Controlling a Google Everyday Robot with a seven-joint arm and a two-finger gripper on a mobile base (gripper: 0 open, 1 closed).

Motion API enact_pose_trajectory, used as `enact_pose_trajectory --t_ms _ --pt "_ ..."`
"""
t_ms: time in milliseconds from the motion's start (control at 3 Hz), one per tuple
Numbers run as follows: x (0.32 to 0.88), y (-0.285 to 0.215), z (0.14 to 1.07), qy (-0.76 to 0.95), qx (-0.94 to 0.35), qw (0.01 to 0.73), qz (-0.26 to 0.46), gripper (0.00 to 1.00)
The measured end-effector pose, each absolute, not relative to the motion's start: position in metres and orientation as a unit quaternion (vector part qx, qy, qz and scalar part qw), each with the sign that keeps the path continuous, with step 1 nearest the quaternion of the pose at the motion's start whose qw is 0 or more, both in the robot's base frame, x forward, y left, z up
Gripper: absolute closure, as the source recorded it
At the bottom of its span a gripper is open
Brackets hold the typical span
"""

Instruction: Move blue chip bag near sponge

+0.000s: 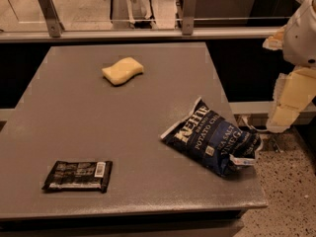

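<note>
The blue chip bag (213,140) lies flat on the grey table (98,127) near its right front corner, with white "Kettle" lettering facing up and its far end at the table's right edge. The sponge (123,70), a small pale yellow wavy block, lies toward the back of the table, left of centre, well apart from the bag. My gripper (285,113) hangs at the right edge of the view, beyond the table's right side, above and to the right of the bag and not touching anything.
A flat black wrapper with a barcode (78,176) lies near the table's front left. A rail with metal brackets (148,33) runs behind the table. Speckled floor (286,191) shows to the right of the table.
</note>
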State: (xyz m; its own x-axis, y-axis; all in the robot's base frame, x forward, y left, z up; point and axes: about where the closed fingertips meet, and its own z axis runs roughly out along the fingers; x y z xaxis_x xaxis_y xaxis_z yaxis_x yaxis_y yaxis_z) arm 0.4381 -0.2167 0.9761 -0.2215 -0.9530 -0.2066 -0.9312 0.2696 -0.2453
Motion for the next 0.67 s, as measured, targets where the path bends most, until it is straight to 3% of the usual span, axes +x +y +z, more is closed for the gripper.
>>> enact_pose_trajectory --t_ms 667 --pt "0.441 -0.212 0.959 0.785 -0.599 0.157 -0.026 0.0"
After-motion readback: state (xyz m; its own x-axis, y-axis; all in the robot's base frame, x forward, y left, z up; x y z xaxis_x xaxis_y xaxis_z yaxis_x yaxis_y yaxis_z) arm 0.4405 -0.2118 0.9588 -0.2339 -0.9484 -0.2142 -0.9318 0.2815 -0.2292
